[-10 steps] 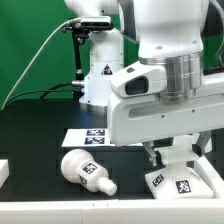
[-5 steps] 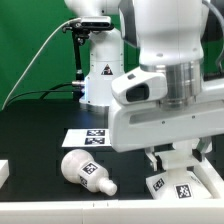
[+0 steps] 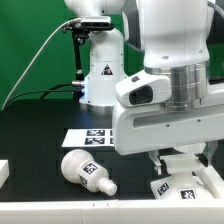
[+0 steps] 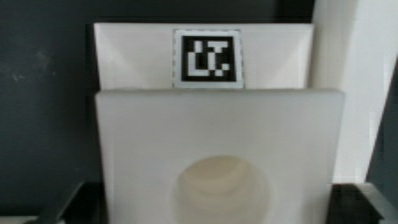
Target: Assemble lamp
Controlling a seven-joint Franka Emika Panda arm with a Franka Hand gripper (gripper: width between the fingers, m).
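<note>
- White bulb (image 3: 85, 172) lies on its side on the black table (image 3: 30, 140), near the marker board (image 3: 88, 136).
- Tagged base (image 3: 184, 190) sits at the exterior view's right, directly beneath the claw (image 3: 178, 164).
- Whether the claw grips it cannot be told.

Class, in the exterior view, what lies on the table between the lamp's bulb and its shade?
Nothing lies between the bulb and the shade; only the exterior view shows this.

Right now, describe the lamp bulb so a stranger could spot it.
On the black table, toward the exterior view's left, lies the white plastic round-headed bulb on its side. Unlike the flat marker board behind it, it is bulging and tapered.
</note>
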